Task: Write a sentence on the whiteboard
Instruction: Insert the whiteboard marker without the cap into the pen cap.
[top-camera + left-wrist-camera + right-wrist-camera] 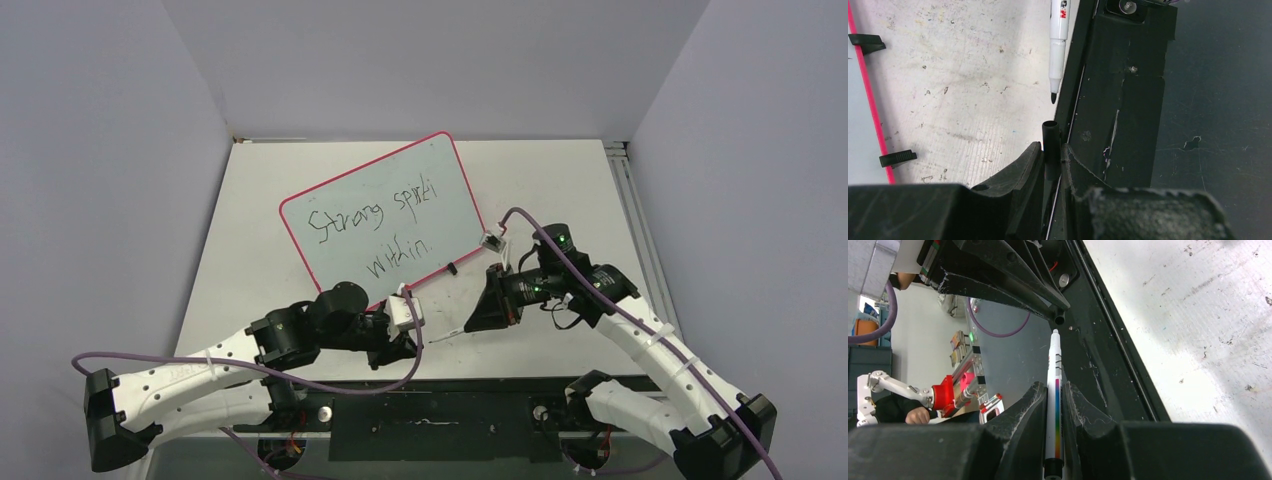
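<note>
Nearest me, my left gripper [1052,152] pinches the black cap [1050,134] and my right gripper [1054,390] clamps the marker [1054,360], both just near-side of the whiteboard [440,185]. Marker tip faces the cap, apart.

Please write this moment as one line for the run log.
left fingers: shut on cap | right fingers: shut on marker | marker tip: facing cap, apart | whiteboard: sentence written
</note>
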`<state>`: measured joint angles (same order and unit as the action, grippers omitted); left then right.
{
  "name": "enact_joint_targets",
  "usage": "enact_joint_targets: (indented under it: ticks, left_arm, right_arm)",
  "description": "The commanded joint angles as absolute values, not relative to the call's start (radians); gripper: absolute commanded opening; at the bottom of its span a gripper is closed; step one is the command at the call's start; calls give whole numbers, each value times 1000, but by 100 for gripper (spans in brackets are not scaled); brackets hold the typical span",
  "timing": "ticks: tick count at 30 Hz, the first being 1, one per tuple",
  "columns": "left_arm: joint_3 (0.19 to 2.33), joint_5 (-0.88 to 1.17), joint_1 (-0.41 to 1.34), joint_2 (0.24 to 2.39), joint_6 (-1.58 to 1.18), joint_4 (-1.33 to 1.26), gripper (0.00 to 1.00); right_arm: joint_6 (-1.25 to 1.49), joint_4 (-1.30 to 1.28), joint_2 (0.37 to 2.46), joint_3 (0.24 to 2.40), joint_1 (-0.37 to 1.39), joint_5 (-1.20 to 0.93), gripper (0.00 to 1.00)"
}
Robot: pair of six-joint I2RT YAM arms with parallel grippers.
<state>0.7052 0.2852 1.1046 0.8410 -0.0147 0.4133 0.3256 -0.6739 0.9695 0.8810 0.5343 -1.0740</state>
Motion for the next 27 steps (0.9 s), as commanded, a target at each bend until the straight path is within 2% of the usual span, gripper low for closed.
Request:
enact_joint_targets:
  ticks: [1,10,27]
  left_arm:
    - [727,307,1109,839,-5,369,0]
    - [724,316,1111,834,-5,368,0]
    - [719,307,1123,817,-5,371,0]
  right_arm:
    - [357,-595,954,878,569,-1049,5]
    - [410,-532,950,852,637,-1002,5]
    - [392,-571,933,865,630,-983,5]
